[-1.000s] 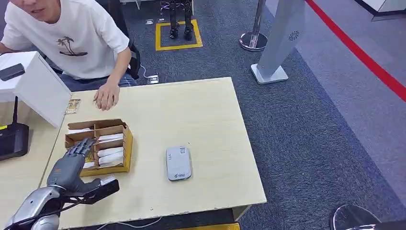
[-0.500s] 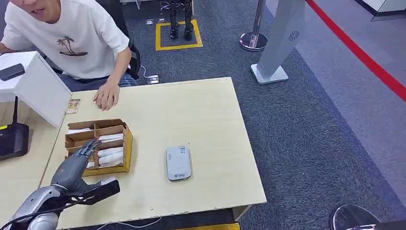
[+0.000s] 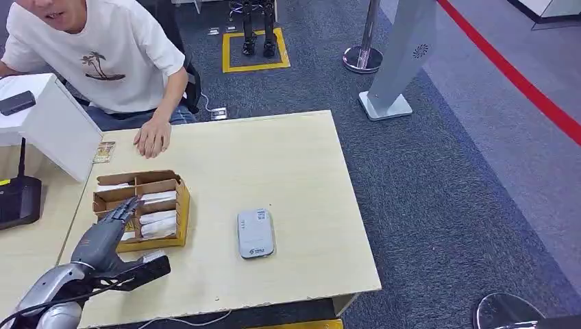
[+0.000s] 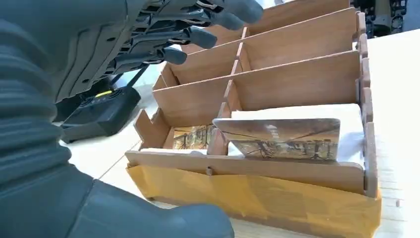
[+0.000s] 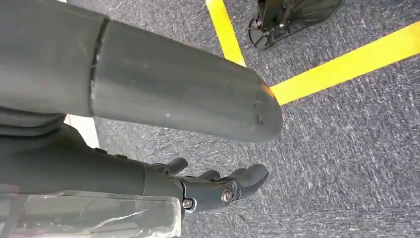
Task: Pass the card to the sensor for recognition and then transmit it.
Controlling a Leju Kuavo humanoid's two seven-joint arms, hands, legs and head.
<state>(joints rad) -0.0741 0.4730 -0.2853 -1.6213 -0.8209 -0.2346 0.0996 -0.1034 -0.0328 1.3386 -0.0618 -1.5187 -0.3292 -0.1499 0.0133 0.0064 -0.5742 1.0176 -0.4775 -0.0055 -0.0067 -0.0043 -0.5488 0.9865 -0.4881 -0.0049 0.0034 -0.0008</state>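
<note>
A picture-printed card (image 4: pixel 282 136) stands tilted in the wooden box (image 3: pixel 179 205); grey sensor (image 3: pixel 255 233) lies beside.

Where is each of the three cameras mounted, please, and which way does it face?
Head view: high on the body, looking down at the table; left robot hand over the card box.
Left wrist view: behind the left robot hand, facing the card box.
Right wrist view: on the hanging arm, facing the carpet; right robot hand open.
Shared: head and left wrist views show the card box.
</note>
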